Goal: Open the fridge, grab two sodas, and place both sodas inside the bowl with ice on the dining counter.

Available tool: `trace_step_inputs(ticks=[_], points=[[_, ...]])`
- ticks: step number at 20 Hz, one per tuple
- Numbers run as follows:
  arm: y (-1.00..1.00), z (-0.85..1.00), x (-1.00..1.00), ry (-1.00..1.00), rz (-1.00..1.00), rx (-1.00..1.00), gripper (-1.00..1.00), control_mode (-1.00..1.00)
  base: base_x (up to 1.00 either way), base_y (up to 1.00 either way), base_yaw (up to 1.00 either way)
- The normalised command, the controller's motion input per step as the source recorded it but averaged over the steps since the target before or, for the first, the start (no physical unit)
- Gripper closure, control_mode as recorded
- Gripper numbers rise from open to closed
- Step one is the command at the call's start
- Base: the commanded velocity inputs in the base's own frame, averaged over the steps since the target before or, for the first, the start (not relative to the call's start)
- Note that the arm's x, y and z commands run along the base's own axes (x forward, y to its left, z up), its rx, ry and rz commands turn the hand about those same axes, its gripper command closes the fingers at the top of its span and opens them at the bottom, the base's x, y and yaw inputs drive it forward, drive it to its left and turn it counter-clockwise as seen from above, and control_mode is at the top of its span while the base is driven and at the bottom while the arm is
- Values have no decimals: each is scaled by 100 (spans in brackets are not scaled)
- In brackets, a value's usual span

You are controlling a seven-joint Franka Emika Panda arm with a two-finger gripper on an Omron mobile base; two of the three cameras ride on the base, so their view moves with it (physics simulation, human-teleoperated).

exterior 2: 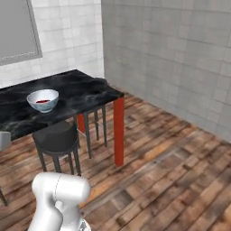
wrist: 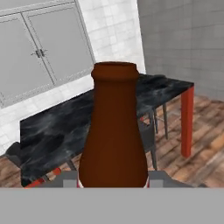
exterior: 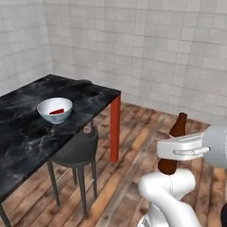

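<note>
My gripper (exterior: 171, 151) is shut on a dark-brown soda bottle (exterior: 174, 144) and holds it upright above the wooden floor, to the right of the dining counter (exterior: 26, 133). In the hand view the bottle (wrist: 113, 131) stands close up between the fingertips, with the gripper (wrist: 113, 179) at its base. The white bowl (exterior: 44, 106) sits near the middle of the counter with a red soda can (exterior: 56, 111) lying inside it. From the right, the bowl (exterior 2: 31, 98) and the can (exterior 2: 43, 102) show on the counter (exterior 2: 85, 90). The fridge is out of view.
A dark round stool (exterior: 77, 150) stands tucked under the counter's near edge, beside a red counter leg (exterior: 115, 128). A second stool (exterior 2: 92, 119) stands behind the near one (exterior 2: 56, 137). Tiled walls close off the far side. Grey cabinet doors (wrist: 39, 52) hang behind the counter.
</note>
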Motion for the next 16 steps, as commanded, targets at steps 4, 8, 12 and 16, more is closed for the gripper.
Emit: trace_step_inputs(ticks=[4,8,12,16], points=[[0,0,0,0,0,0,100,100,44,0,53],[0,0,0,0,0,0,100,100,54,-19,54],[0,0,0,0,0,0,100,100,63,-41,45],[0,0,0,0,0,0,100,100,58,-44,42]])
